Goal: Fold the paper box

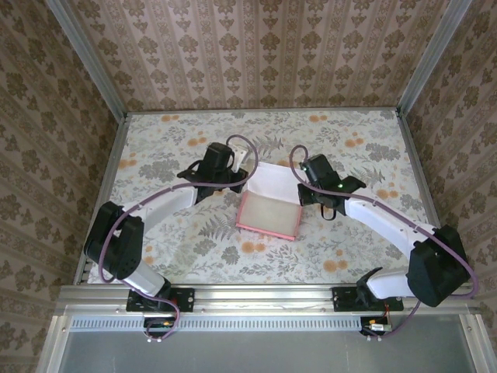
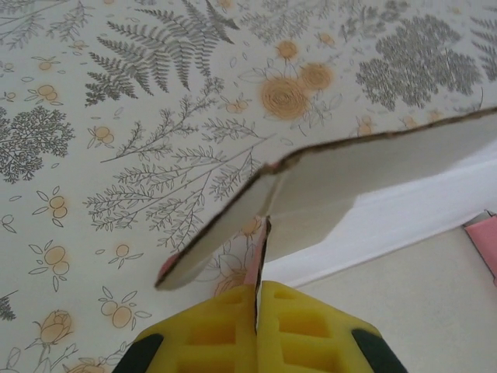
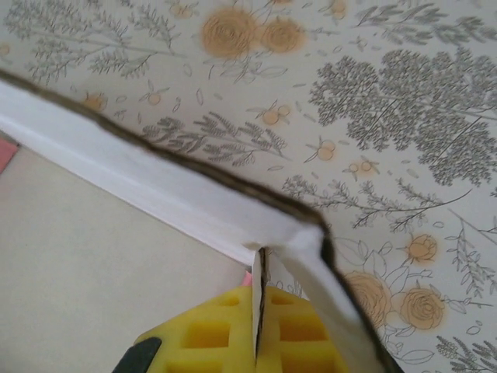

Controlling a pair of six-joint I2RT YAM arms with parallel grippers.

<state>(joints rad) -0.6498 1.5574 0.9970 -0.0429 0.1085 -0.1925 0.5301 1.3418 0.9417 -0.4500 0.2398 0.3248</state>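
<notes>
Salmon-pink cardboard, the paper box (image 1: 269,208) lies mid-way on the table (image 1: 373,148), the left gripper (image 2: 257,289) pinching its ten o'clock corner flap and the right gripper (image 3: 258,294) its two o'clock one (wall-raising, I judge), so next calls for tucking the flaps inward.

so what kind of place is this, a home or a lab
Probably a staged robot test cell, not a home: wallpapered panels in an aluminium frame, a floral-covered table, and a left arm and right arm bolted to a rail, holding a paper box.
</notes>
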